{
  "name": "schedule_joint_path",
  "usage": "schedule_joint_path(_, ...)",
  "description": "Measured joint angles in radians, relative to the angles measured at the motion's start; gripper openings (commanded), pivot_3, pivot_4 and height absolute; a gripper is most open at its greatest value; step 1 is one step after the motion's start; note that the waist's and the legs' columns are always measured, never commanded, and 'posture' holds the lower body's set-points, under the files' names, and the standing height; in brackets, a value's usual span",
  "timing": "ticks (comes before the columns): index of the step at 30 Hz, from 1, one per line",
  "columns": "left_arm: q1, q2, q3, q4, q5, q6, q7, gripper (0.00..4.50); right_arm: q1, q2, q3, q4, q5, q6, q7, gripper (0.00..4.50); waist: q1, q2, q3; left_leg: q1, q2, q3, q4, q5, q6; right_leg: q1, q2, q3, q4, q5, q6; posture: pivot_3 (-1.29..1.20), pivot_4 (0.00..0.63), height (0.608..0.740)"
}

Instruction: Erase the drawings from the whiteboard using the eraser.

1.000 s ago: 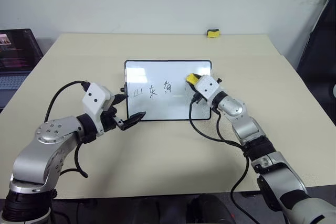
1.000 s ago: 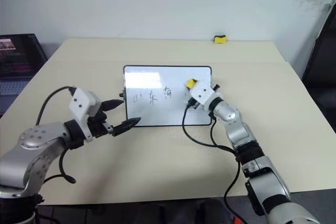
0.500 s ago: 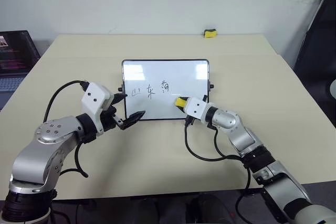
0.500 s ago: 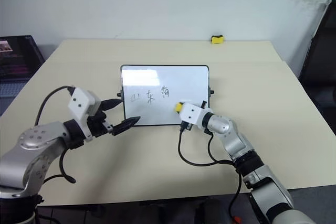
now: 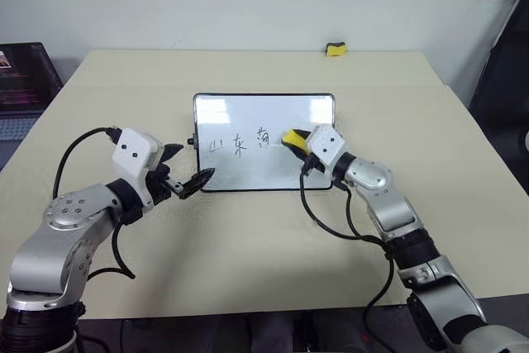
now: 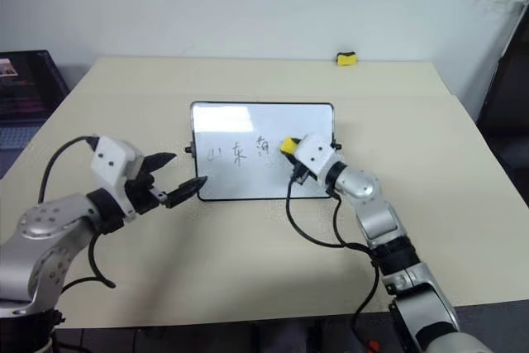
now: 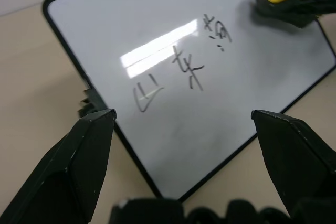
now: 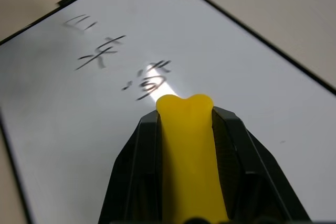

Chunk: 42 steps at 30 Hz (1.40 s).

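The whiteboard [image 5: 248, 113] stands tilted on the middle of the table. The drawings [image 5: 240, 142], three black marker characters in a row, sit on its left half [image 7: 184, 66]. My right gripper [image 5: 291, 140] is shut on the yellow eraser [image 5: 292, 137], which rests on the board just right of the last character [image 8: 149, 80]. In the right wrist view the eraser [image 8: 186, 145] is pinched between both black fingers. My left gripper [image 5: 192, 163] hovers open at the board's near left corner, with nothing between its fingers [image 7: 89, 150].
A small yellow and dark block [image 5: 335, 50] lies at the table's far edge. A laptop [image 5: 21, 80] stands off the table's left side and a dark object [image 5: 504, 55] off its right. Bare tabletop [image 5: 248, 237] lies in front of the board.
The right gripper with the eraser dipped toward the board's near edge, then came back up beside the last character. The left gripper drew a little left, away from the board.
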Motion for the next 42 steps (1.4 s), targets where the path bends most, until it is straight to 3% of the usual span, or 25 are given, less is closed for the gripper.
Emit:
schedule_joint_path(5, 0.001, 0.0, 0.013, -0.001, -0.036, 0.041, -0.008, 4.5, 0.057, -0.029, 0.009, -0.091, 0.03, 0.027, 0.071, 0.99, -0.001, 0.0, 0.0, -0.001, 0.0, 0.0, 0.0, 0.0, 0.0, 0.0, 0.0, -0.002, -0.001, -0.002, 0.004, 0.0, 0.15, 0.74)
schedule_joint_path(9, -0.008, 0.0, 0.013, -0.001, -0.059, 0.074, -0.007, 4.5, 0.016, 0.001, 0.025, -0.076, 0.013, 0.009, 0.056, 0.99, -0.006, 0.0, 0.001, 0.0, 0.001, 0.0, 0.0, 0.0, 0.0, 0.0, 0.0, -0.002, 0.001, -0.002, 0.004, 0.0, 0.15, 0.74)
schedule_joint_path(18, -0.053, 0.002, 0.009, 0.013, -0.078, 0.1, -0.021, 4.5, -0.281, 0.121, 0.028, 0.224, -0.062, -0.063, -0.12, 0.99, -0.004, 0.0, 0.001, -0.001, 0.0, 0.0, 0.001, 0.0, 0.0, 0.0, 0.001, -0.001, 0.001, 0.0, -0.001, 0.0, 0.15, 0.74)
schedule_joint_path(27, -0.058, 0.002, 0.001, 0.013, -0.08, 0.109, -0.028, 4.5, -0.376, 0.136, 0.059, 0.478, -0.148, -0.183, -0.222, 0.99, -0.003, 0.0, 0.001, -0.004, 0.0, -0.001, 0.001, 0.0, 0.0, -0.001, -0.001, -0.004, -0.002, 0.001, -0.001, 0.0, 0.15, 0.74)
schedule_joint_path(36, -0.057, 0.002, 0.001, 0.008, -0.096, 0.123, -0.026, 4.5, -0.227, 0.069, 0.232, 0.387, -0.221, -0.226, -0.01, 0.99, -0.003, -0.001, 0.0, 0.007, 0.0, -0.002, 0.001, 0.0, 0.0, 0.007, -0.001, -0.003, 0.003, -0.002, 0.004, 0.0, 0.15, 0.74)
schedule_joint_path(42, -0.056, 0.002, 0.001, 0.008, -0.097, 0.123, -0.027, 4.5, -0.195, 0.047, 0.253, 0.339, -0.219, -0.18, 0.063, 0.99, -0.001, -0.001, 0.0, 0.007, 0.0, -0.003, 0.003, 0.006, 0.005, 0.005, -0.001, -0.004, 0.007, 0.001, 0.0, 0.0, 0.15, 0.74)
